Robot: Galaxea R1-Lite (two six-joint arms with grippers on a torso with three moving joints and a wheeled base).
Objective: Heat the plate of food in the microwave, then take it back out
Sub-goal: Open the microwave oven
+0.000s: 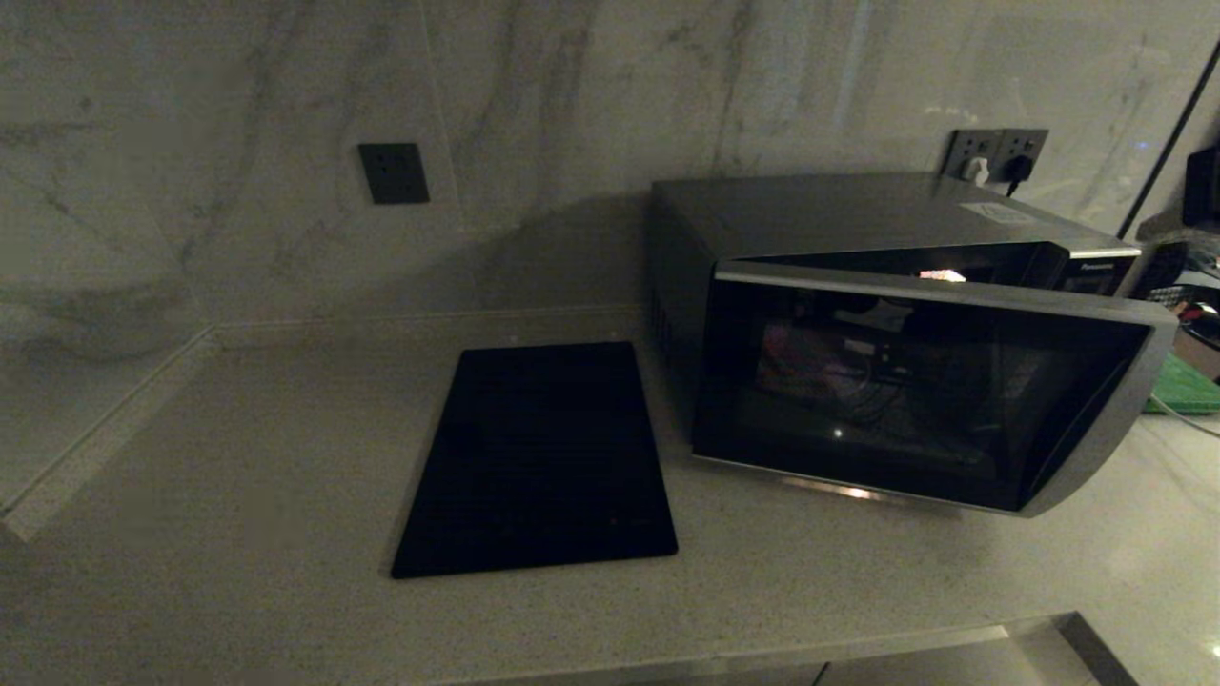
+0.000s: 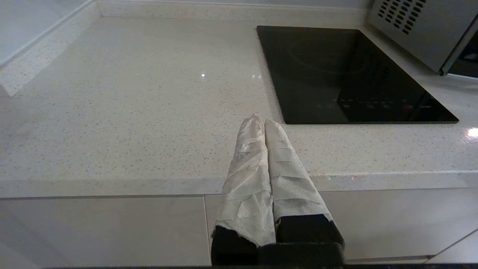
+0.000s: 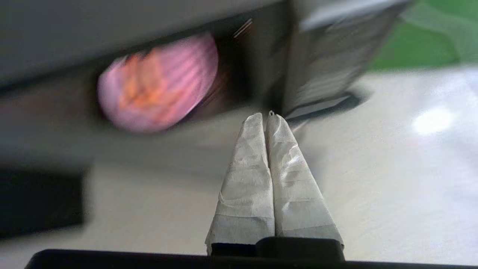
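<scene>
Behind the half-open door [image 1: 915, 400] of the microwave [image 1: 858, 219], at three o'clock from the black mat [image 1: 538, 457], sits the plate of food [image 3: 158, 82], and the right hand [image 3: 266, 116], fingers pressed together and empty, could knock the door while the left hand [image 2: 260, 121], also pressed together, idles at the counter [image 2: 130, 112] edge
</scene>
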